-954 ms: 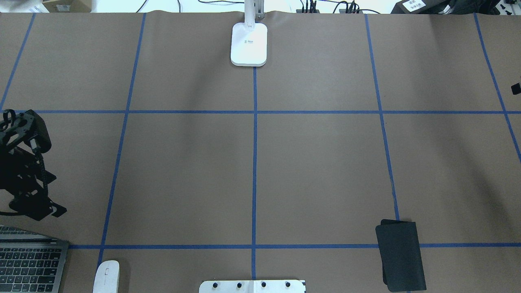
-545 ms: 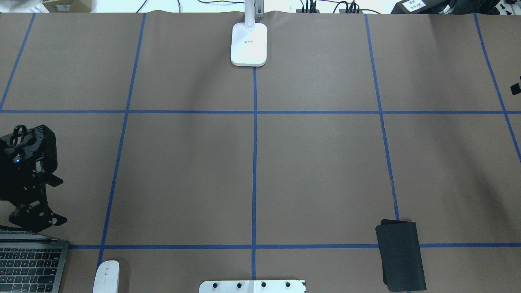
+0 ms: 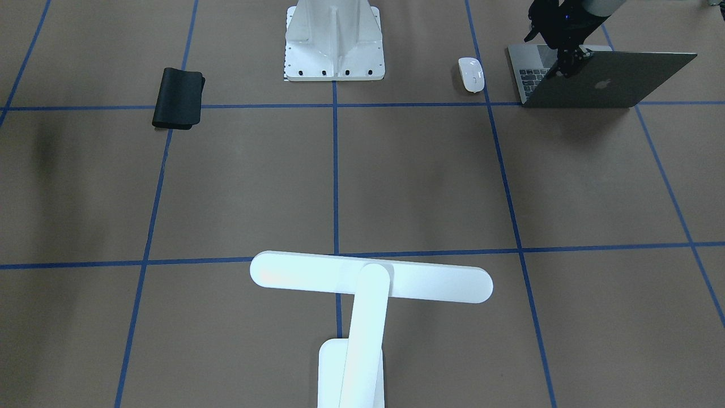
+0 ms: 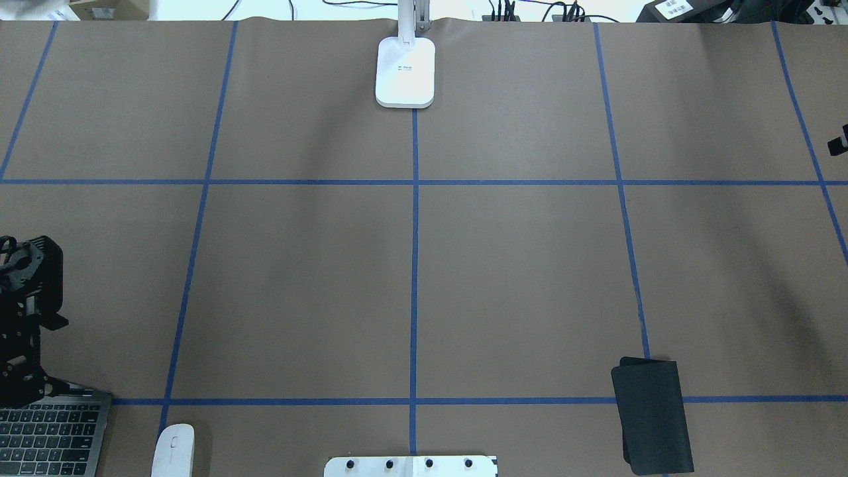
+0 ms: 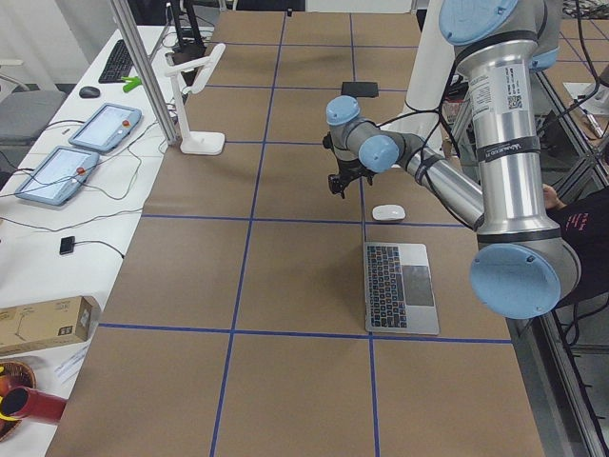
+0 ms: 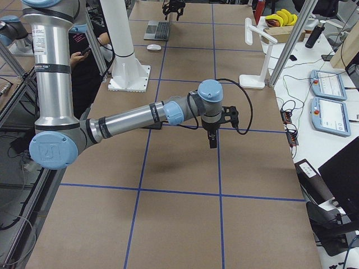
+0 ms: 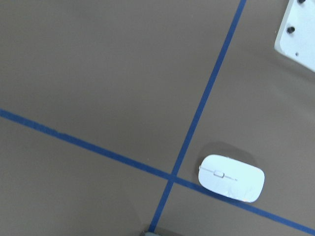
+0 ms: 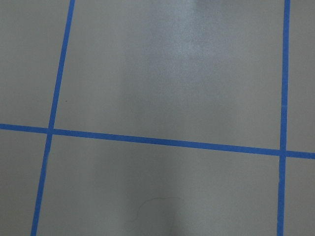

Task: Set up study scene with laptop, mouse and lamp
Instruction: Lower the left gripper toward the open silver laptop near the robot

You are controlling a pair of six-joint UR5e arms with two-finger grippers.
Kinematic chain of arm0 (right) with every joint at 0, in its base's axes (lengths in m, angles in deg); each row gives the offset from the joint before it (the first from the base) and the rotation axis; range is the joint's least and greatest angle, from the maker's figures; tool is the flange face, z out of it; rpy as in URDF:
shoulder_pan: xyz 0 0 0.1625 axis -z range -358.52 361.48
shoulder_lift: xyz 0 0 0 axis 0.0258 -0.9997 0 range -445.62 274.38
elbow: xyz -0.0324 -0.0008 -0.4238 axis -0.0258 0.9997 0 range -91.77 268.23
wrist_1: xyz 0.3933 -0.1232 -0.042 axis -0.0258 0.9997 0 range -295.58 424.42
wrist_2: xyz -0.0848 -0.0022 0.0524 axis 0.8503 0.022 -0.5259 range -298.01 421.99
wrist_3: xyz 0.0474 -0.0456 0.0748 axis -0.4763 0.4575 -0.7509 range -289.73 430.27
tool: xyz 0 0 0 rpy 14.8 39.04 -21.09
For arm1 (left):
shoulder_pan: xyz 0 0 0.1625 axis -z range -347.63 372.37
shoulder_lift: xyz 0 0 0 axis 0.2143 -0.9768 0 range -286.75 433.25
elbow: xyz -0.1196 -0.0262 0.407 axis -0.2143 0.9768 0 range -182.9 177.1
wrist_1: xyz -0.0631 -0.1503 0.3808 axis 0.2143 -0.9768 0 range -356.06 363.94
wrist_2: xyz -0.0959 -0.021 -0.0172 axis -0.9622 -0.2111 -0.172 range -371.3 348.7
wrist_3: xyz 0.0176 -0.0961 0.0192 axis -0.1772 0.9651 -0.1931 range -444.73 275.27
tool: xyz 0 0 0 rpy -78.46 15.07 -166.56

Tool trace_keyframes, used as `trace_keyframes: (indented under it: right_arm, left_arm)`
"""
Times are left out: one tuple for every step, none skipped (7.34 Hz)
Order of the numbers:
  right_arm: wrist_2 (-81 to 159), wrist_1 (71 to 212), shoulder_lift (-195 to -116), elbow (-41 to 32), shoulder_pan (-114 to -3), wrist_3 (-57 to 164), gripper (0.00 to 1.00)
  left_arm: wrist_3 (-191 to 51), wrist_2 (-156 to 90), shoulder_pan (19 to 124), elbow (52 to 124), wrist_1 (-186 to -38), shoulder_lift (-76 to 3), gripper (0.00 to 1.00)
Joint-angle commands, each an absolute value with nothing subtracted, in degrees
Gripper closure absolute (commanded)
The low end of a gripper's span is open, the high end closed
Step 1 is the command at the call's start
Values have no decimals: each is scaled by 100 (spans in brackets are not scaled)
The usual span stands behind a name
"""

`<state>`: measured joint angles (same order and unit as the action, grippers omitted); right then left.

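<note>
Surface [image 3: 425,181] first: what sits on it?

Biggest is the laptop [image 3: 612,85], open at the upper right of the front-facing view, logo side toward the camera. The lamp [image 3: 371,277] stands at bottom centre.

And your grippers?

My left gripper [image 3: 569,59] is at the lid's top edge; its fingers are wide apart. So are those of my right gripper [image 6: 213,140], mid-frame in the right-side view. The mouse [image 3: 471,74] lies just left of the laptop, not touching.
</note>
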<state>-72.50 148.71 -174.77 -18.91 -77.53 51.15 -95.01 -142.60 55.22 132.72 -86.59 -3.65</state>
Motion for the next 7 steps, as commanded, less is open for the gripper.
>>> trace_keyframes:
  right_arm:
    - [-7257, 14774, -17492, -1891, -7727, 5111, 0]
    - [-7257, 14774, -17492, -1891, -7727, 5111, 0]
    - [-7257, 14774, -17492, -1891, -7727, 5111, 0]
    - [-7257, 14774, -17492, -1891, -7727, 5111, 0]
    - [-7257, 14774, -17501, -1891, -7727, 5111, 0]
    - [-7257, 14774, -17501, -1891, -7727, 5111, 0]
    - [-7257, 14774, -17501, -1891, -7727, 5111, 0]
  left_arm:
    - [-9483, -14384, 5587, 13280, -8650, -93, 1]
    - [-9492, -14419, 5597, 13263, -8659, 20, 1]
    - [-9527, -14437, 5623, 13262, -8667, 91, 1]
    - [-9527, -14672, 5623, 13262, -8668, 100, 1]
    - [-9536, -14892, 5675, 13254, -8676, 153, 1]
    - [-9545, -14903, 5711, 13280, -8685, 205, 1]
    - [-9667, -14894, 5815, 13254, -8694, 206, 1]
